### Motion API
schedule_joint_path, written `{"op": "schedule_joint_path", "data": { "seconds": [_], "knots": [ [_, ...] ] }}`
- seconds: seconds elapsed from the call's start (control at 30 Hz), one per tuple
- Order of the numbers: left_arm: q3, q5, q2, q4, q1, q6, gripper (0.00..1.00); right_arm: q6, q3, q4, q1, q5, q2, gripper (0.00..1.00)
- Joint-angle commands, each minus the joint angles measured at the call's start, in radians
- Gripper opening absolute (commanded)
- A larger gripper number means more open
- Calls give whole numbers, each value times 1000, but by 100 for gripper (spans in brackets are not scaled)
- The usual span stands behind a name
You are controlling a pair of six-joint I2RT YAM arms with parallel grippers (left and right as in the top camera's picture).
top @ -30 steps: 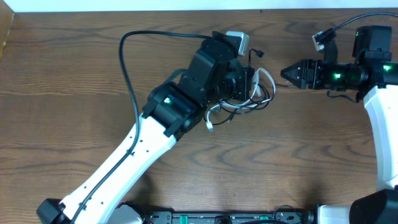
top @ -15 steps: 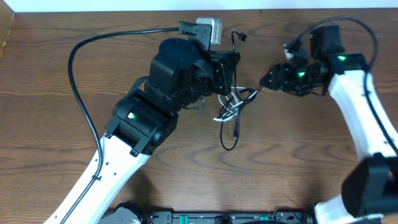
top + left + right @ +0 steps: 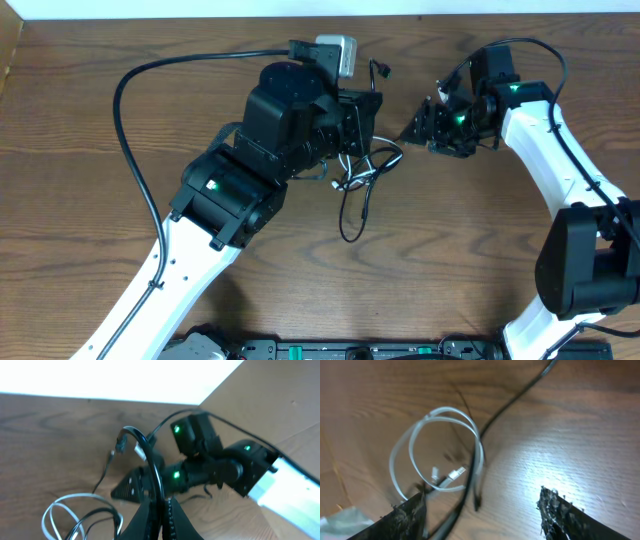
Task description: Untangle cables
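Pinching a black cable point(image 3: 156, 467), the left gripper point(image 3: 164, 512) had its fingers pressed together on it; in the left wrist view this cable rose from between the fingers in an arc and ended in a small plug. The cables point(image 3: 362, 168) hung as a small knot above the wooden table point(image 3: 100, 70), over its upper middle part, just beside and partly under the left gripper; one black loop point(image 3: 350, 225) came out of the knot toward the near edge of the table. A white cable point(image 3: 479, 450) made a double ring in the knot; a black one crossed over its right side. The right gripper point(image 3: 413, 128) stood to the right of the knot, near it but apart, with its tip pointing toward the left gripper; its fingers point(image 3: 412, 515) were spread wide and held nothing; they did not touch the table.
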Motion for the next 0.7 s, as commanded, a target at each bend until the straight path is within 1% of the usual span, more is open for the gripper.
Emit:
{"op": "schedule_joint_path", "data": {
  "seconds": [0.0,0.1,0.13,0.2,0.23,0.3,0.33,0.43,0.5,0.67],
  "knots": [
    [8,8,4,-23,4,-2,8,117,0,29,27,-41,52,68],
    [8,9,5,-40,4,-2,7,138,0,53,71,-89,129,67],
    [8,8,5,-43,4,-2,7,140,0,58,83,-97,151,65],
    [8,8,5,-51,4,-2,8,158,0,60,109,-98,212,53],
    [8,8,5,-54,4,-2,8,158,0,59,116,-98,233,41],
    [8,0,5,-60,5,-1,7,151,0,58,122,-97,266,21],
    [8,-23,3,-72,8,-2,8,139,0,56,122,-97,275,1],
    [8,-97,-15,-122,42,-34,8,89,0,41,103,-79,271,1],
    [8,-116,-29,-153,80,-57,8,42,0,23,79,-79,237,1],
    [8,-119,-47,-262,246,-62,7,-73,0,15,-16,-79,40,1]
  ]
}}
